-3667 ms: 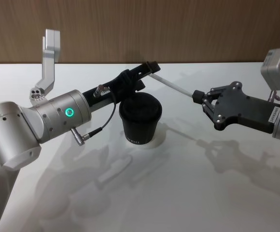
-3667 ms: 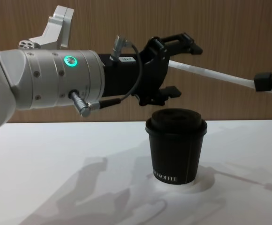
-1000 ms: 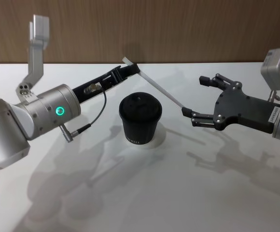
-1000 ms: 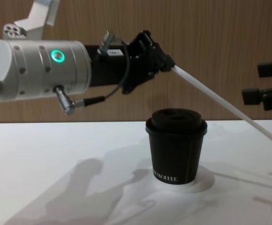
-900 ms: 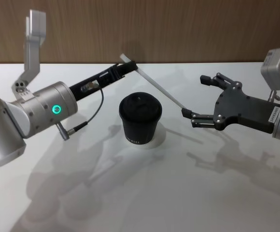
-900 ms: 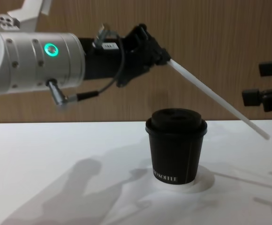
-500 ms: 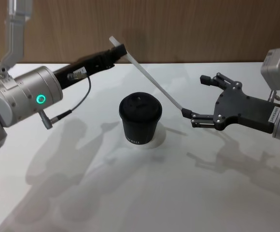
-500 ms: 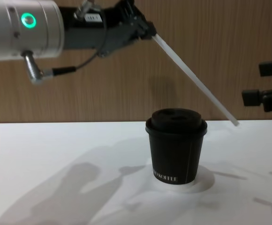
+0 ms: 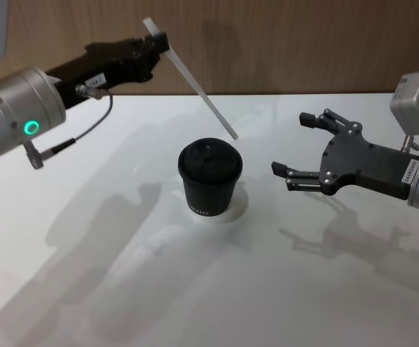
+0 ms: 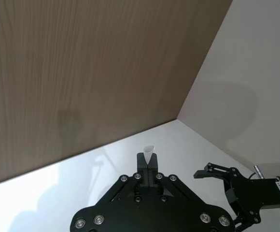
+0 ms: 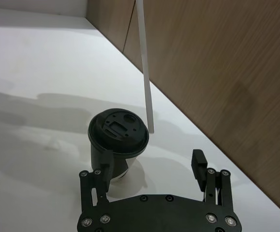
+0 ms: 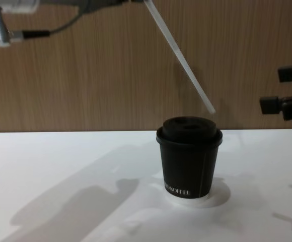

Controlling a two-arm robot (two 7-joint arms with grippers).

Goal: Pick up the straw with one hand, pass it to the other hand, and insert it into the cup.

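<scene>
Left gripper, high at eleven o'clock, clamps the straw; right gripper hovers at three o'clock, fingers spread.

In the chest view the straw runs off the top edge, its held end cut away, and the right hand enters at the right edge as two black fingertips, the rest cut off. In the left wrist view the left hand hides all of the straw but its open end. In the right wrist view one right-hand finger covers part of the lower wall of the cup.
</scene>
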